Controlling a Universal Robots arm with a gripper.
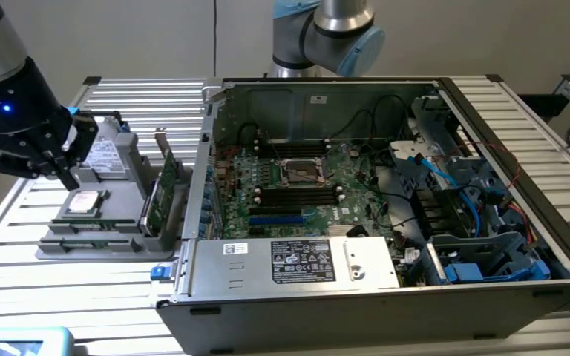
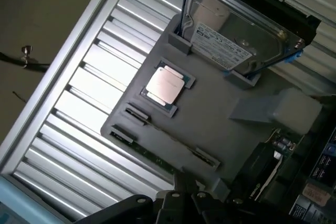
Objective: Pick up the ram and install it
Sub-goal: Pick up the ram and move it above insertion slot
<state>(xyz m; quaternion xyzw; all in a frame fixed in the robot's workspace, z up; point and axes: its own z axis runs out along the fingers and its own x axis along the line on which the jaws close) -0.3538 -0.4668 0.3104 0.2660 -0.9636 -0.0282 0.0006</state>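
A grey parts tray sits on the slatted table at the exterior view's left. The ram, a slim green stick, rests on edge in the tray's end clips, beside a silver processor. My gripper hangs shut just above the tray near the processor, and nothing is between its fingers. The open computer case holds the motherboard, whose black memory slots lie beside the processor socket.
A hard drive stands upright at the tray's far end. A taller green expansion card stands in the tray's right side, next to the case wall. Blue cables and drive cages crowd the case at the exterior view's right.
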